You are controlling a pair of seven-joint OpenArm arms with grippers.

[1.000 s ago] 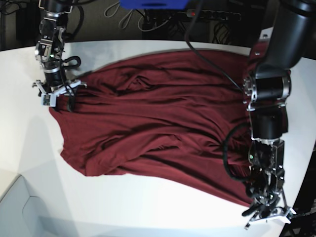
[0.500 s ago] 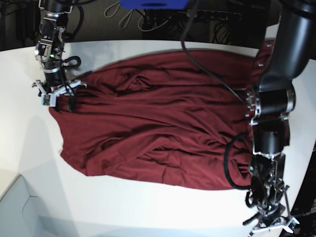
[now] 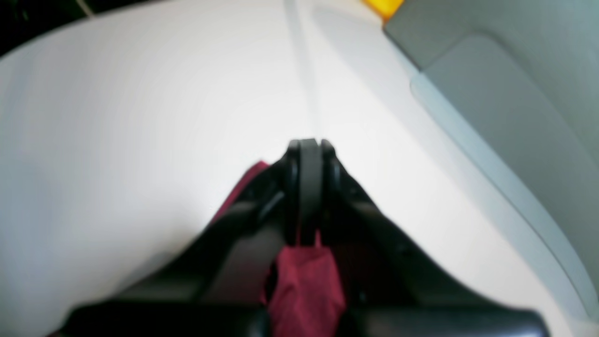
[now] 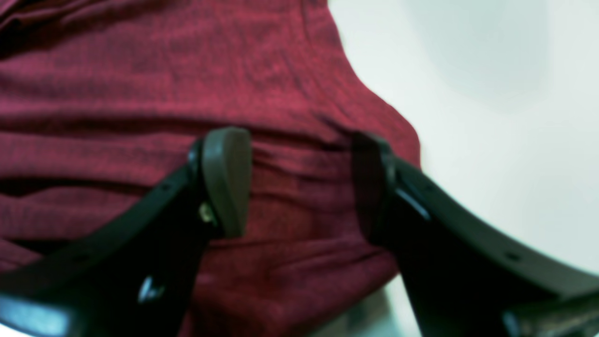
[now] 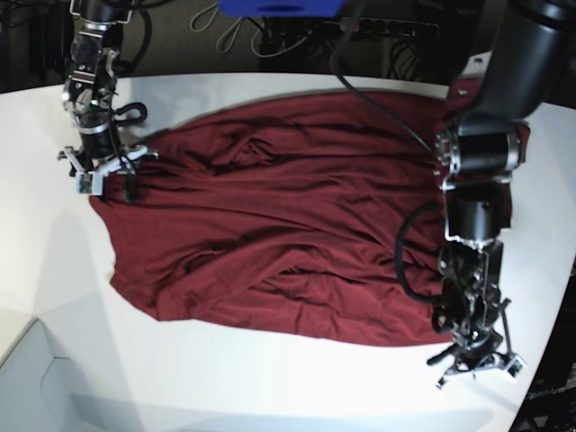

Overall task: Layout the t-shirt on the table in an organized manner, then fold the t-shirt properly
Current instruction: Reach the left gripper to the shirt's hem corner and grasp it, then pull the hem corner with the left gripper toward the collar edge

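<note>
The dark maroon t-shirt point(image 5: 288, 234) lies spread and wrinkled across the white table point(image 5: 270, 387). In the base view my left gripper point(image 5: 474, 367) sits at the shirt's near right corner. The left wrist view shows this left gripper point(image 3: 309, 154) shut, with none of the t-shirt point(image 3: 304, 281) pinched between its fingers over the table point(image 3: 140, 117). My right gripper point(image 5: 99, 173) hangs at the shirt's far left corner. Seen from the wrist, the right gripper point(image 4: 299, 182) is open and straddles the t-shirt point(image 4: 281, 84) just inside its edge, holding nothing.
Cables and a power strip point(image 5: 360, 27) run behind the table's far edge, beside a blue object point(image 5: 279, 7). A pale grey box point(image 5: 36, 378) sits off the near left corner. A grey panel point(image 3: 514, 93) lies past the table edge in the left wrist view.
My left arm swung toward the table's front edge, then back inward and to the left, without the shirt's near right corner; that hem now lies straighter. The right arm has not moved.
</note>
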